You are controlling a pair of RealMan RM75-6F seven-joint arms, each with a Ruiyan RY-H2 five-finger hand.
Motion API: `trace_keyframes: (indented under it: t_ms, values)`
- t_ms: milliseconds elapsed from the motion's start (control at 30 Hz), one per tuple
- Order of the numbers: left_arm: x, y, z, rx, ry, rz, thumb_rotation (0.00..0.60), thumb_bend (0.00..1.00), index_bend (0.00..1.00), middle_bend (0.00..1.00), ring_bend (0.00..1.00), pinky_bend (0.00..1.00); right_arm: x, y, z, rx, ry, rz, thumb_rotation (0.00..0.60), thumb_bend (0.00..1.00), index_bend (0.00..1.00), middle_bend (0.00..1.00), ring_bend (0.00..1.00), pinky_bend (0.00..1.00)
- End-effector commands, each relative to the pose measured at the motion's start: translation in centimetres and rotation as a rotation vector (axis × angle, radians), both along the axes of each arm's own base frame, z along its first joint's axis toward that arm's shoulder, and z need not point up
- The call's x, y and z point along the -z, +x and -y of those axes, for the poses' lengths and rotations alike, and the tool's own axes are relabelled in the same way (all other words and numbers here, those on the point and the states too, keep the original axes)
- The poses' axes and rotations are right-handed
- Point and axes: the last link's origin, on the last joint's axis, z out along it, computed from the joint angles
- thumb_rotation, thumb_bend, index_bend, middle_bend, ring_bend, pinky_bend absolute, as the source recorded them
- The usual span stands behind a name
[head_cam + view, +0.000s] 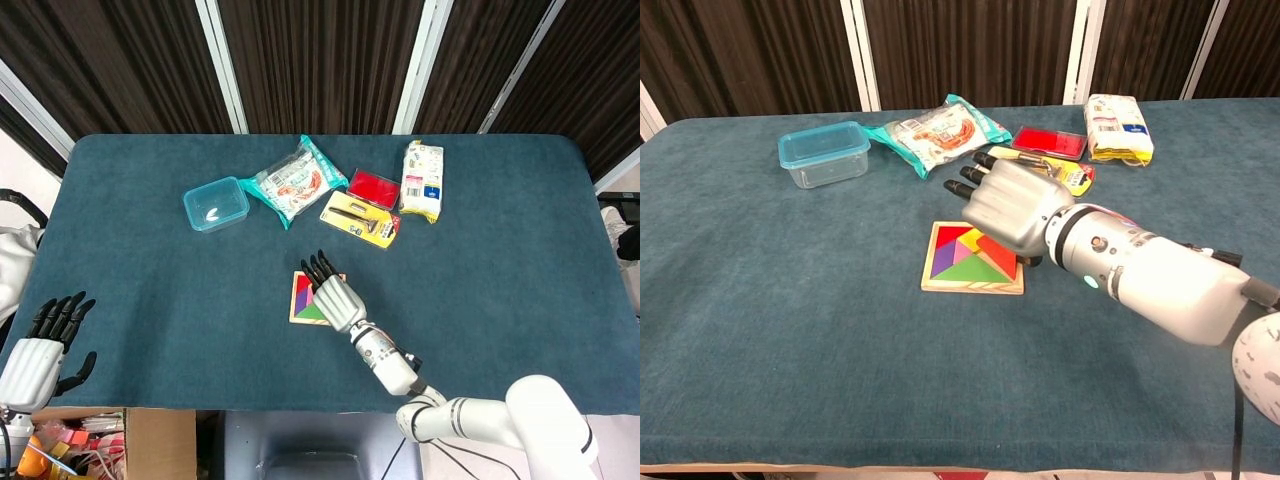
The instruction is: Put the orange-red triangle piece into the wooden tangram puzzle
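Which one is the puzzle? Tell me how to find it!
Look at the middle of the blue table, just under the robot's silver right hand. The wooden tangram puzzle lies flat there: a square wooden frame filled with colourful triangles, unlike the packets and boxes farther back.

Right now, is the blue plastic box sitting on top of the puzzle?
No, the blue plastic box sits on the table far to the left and behind the wooden tangram puzzle, not touching it.

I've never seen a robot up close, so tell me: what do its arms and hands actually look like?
Both hands have silvery metallic backs and black fingers. The right hand joins a glossy white, tube-shaped right forearm through a ringed silver wrist with a small green light; a thin black cable runs near the elbow. The left hand looks the same, with a white cuff. No sleeves or readable markings show.
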Motion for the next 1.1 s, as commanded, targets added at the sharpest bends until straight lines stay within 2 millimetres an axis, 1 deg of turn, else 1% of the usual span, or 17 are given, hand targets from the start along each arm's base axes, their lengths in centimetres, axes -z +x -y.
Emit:
trace_keyframes:
  t_ms: [33,367,767,900,1100]
  values:
    - [0.02,-0.07,0.12,-0.002,0.000,0.000,0.600,0.45,0.00,0.00,0.00,0.06,-0.05,-0.06,-0.05,0.000,0.001,-0.002,0.600,0.46,0.56,0.11,0.00,0.00]
    - [-0.06,-0.07,0.11,0.001,-0.001,0.003,0.600,0.45,0.00,0.00,0.00,0.06,0.03,0.05,-0.24,-0.003,0.008,0.000,0.600,0.46,0.54,0.11,0.00,0.00]
    - [-0.09,-0.12,0.10,0.001,0.001,0.004,0.600,0.45,0.00,0.00,0.00,0.06,0.30,0.30,0.33,0.012,-0.003,0.005,0.600,0.46,0.54,0.11,0.00,0.00]
    - [-0.07,-0.11,0.09,0.001,0.000,0.004,0.600,0.45,0.00,0.00,0.00,0.06,0.31,0.27,0.29,0.012,-0.003,0.002,0.600,0.46,0.49,0.11,0.00,0.00]
    - [-0.11,-0.12,0.17,0.002,0.001,0.006,0.600,0.45,0.00,0.00,0.00,0.06,0.24,0.22,0.16,0.016,-0.001,0.000,0.600,0.46,0.38,0.11,0.00,0.00]
